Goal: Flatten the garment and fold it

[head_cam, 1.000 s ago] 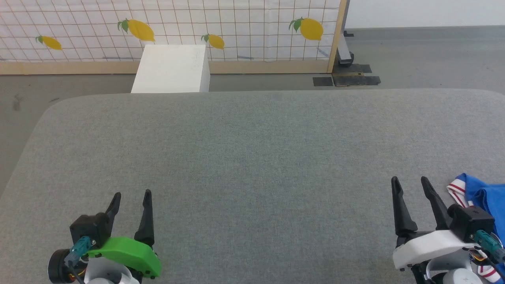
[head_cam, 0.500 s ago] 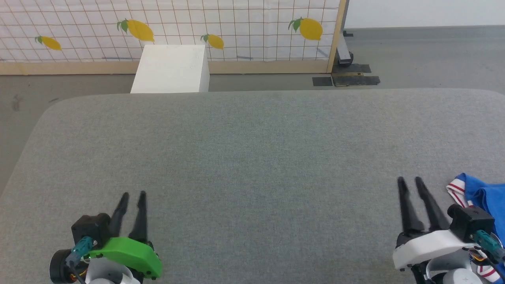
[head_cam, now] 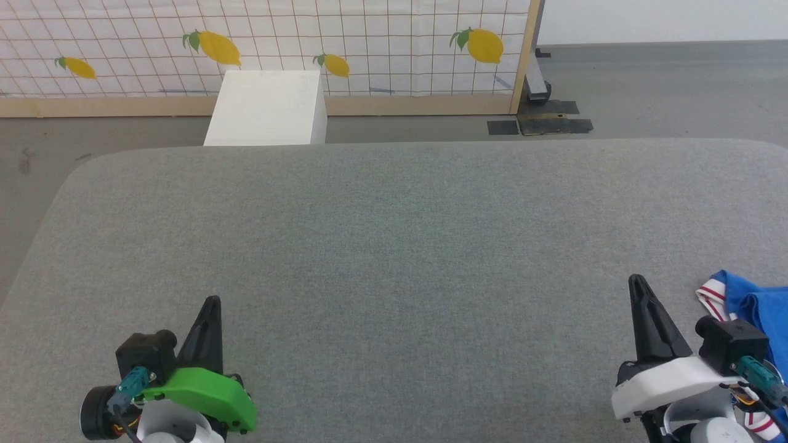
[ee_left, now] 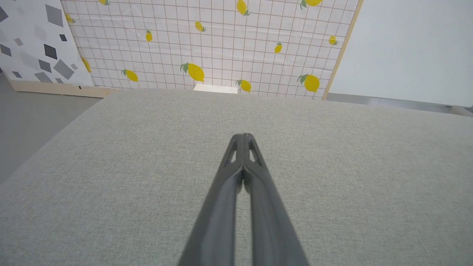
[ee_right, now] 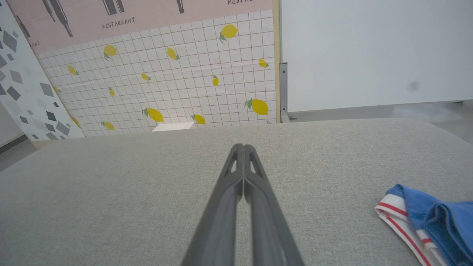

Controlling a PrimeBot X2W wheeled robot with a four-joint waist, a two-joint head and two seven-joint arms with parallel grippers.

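Note:
The garment [head_cam: 754, 304] is a crumpled royal-blue jersey with red-striped white trim, lying at the table's near right corner and partly cut off by the frame edge. The right wrist view shows the garment [ee_right: 436, 218] at its lower right. My right gripper [head_cam: 637, 282] hovers just left of it, shut with nothing held; its fingers [ee_right: 242, 147] meet at the tips. At the near left my left gripper [head_cam: 211, 301] is shut and empty too, and in its wrist view the left gripper [ee_left: 242, 136] points across bare cloth.
The grey fabric-covered table [head_cam: 394, 234] spreads wide ahead. A white box [head_cam: 268, 107] stands on the floor beyond its far edge. Behind that runs a lemon-print panel [head_cam: 265, 43] with a wooden frame.
Both grippers went from wide open to fully shut, closing on nothing. The arms and the garment stayed where they were.

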